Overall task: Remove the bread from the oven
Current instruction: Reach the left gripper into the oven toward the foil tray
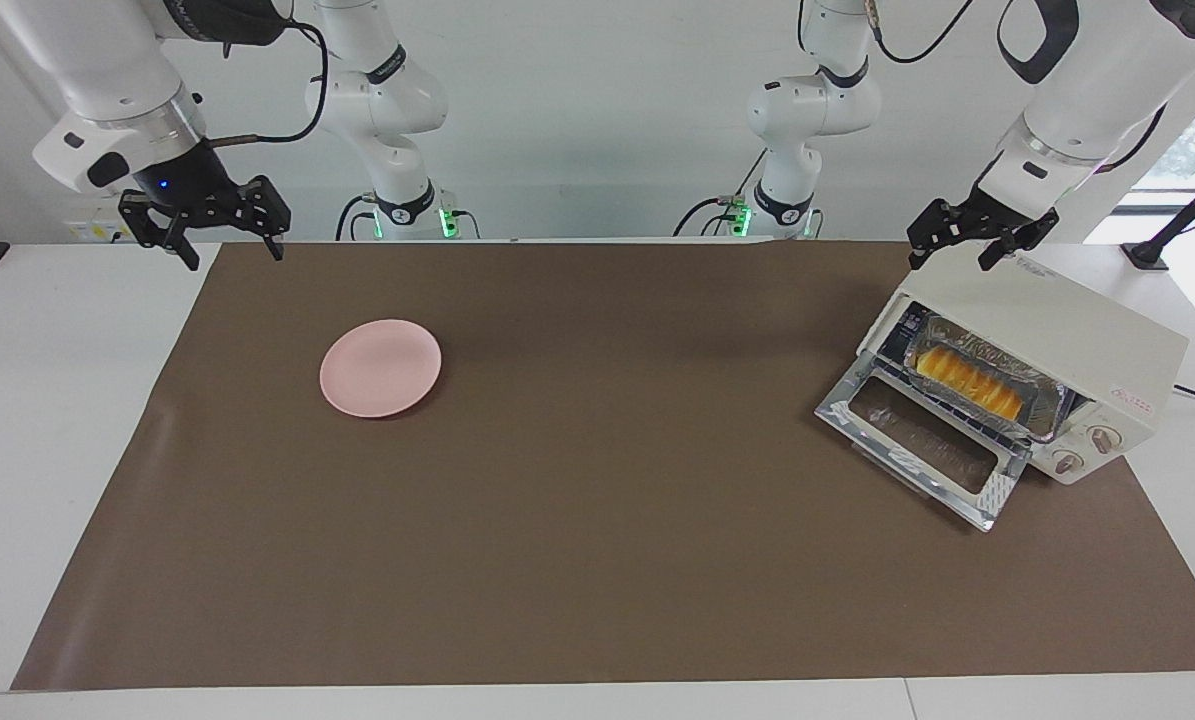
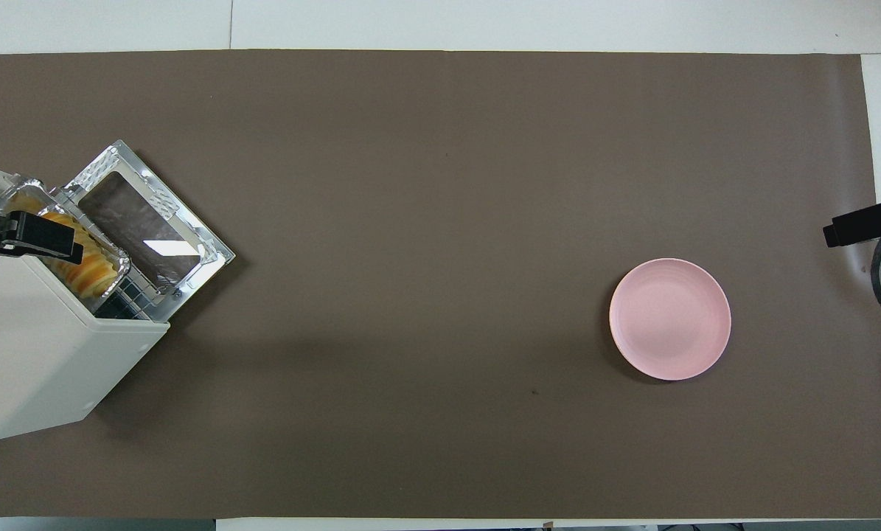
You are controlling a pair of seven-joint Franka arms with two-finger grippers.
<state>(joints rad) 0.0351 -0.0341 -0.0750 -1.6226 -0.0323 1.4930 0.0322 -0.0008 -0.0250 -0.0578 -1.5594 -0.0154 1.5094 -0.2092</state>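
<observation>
1. Facing view: my left gripper point(image 1: 969, 240) hangs over the oven point(image 1: 1077, 340), fingers spread and empty; my right gripper point(image 1: 219, 228) waits, open, at the right arm's end. The bread point(image 1: 969, 381) lies in its foil tray point(image 1: 1042, 410) inside the oven, door dropped.
2. Overhead view: the bread point(image 2: 86, 271) looks soft and light; I would pinch it gently across its middle.

Left end effector point(image 1: 979, 243) and right end effector point(image 1: 219, 232) hang raised, fingers spread.

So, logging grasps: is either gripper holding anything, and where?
Nothing is held: the left gripper and right gripper are both open and empty.
</observation>
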